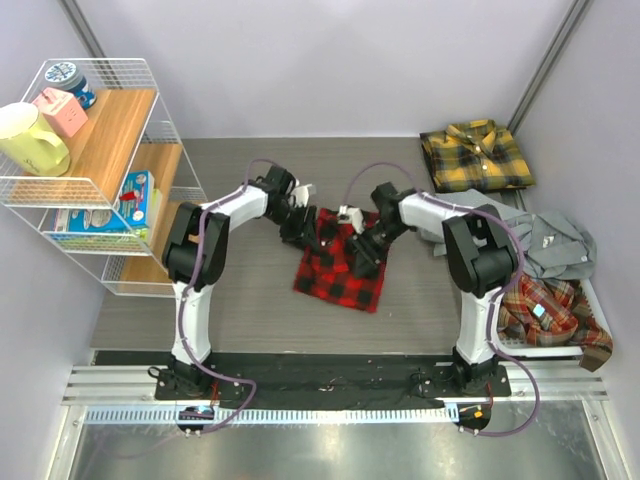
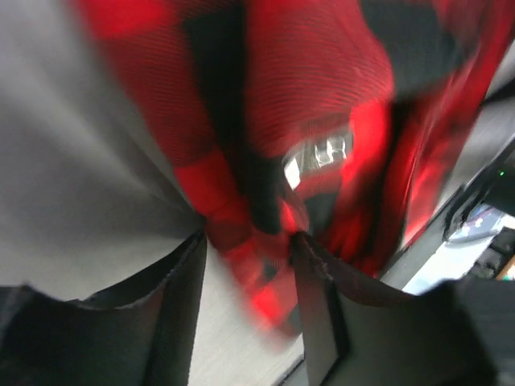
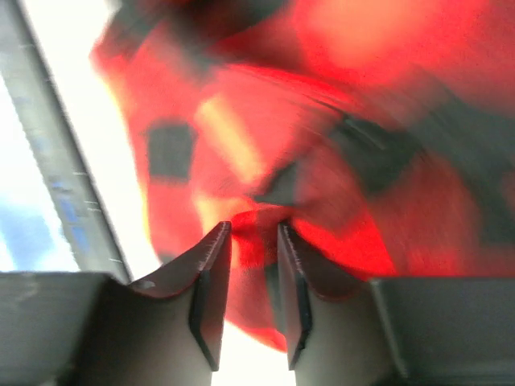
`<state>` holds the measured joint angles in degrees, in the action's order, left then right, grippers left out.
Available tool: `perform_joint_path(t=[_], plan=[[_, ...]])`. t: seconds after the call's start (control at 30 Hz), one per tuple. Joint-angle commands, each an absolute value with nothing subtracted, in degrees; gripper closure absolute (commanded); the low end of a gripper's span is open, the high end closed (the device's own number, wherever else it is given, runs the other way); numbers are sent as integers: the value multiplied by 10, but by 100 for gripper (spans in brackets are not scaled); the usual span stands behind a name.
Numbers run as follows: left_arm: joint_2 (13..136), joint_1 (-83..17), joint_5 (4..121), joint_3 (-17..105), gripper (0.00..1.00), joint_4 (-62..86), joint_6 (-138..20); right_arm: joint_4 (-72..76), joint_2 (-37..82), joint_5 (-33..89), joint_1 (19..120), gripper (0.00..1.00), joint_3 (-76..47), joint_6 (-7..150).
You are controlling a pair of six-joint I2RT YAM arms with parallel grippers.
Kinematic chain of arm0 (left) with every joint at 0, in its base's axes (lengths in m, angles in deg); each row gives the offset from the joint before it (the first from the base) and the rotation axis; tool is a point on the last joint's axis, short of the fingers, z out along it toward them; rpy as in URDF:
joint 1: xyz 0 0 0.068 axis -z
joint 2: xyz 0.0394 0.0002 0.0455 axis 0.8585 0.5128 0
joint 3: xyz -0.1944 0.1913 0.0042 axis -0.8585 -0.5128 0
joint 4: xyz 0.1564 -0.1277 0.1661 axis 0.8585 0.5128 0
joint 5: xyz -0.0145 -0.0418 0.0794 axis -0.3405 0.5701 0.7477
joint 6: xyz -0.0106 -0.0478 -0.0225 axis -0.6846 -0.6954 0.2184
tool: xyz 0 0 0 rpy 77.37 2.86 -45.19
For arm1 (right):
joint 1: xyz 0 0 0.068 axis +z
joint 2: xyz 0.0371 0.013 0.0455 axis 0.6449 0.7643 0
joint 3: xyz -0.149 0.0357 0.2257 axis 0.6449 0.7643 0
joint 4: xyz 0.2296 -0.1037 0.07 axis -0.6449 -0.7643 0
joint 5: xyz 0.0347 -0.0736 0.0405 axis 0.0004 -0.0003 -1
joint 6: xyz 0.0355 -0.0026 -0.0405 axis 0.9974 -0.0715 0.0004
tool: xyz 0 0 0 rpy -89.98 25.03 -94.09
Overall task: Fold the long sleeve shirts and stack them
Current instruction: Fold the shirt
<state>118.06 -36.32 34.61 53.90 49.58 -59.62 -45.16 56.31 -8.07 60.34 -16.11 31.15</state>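
The red-and-black check shirt (image 1: 341, 268) lies partly folded at the middle of the table. My left gripper (image 1: 297, 224) is at its far left edge, and in the left wrist view (image 2: 249, 241) a fold of the red cloth (image 2: 241, 241) is bunched between the fingertips. My right gripper (image 1: 363, 250) is over the shirt's right side, and in the right wrist view (image 3: 253, 233) it is partly open with red cloth (image 3: 256, 229) between the fingertips. The yellow-and-black plaid shirt (image 1: 475, 156) lies folded at the far right corner. Both wrist views are blurred.
A grey shirt (image 1: 552, 244) and an orange-brown plaid shirt (image 1: 550, 312) lie heaped on a white tray (image 1: 592, 292) at the right edge. A wire shelf (image 1: 95, 160) with a yellow jug, boxes and a tin stands at the far left.
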Motion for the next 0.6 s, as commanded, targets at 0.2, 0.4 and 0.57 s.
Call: perform_joint_path(t=[0.2, 0.4, 0.57], plan=[[1341, -450, 344, 909, 43, 573, -511, -350, 528, -217, 633, 48, -245, 526], [1175, -455, 312, 728, 37, 588, -474, -418, 541, -133, 522, 46, -305, 469], [1119, -453, 323, 626, 35, 608, -447, -442, 573, -30, 504, 40, -336, 426]])
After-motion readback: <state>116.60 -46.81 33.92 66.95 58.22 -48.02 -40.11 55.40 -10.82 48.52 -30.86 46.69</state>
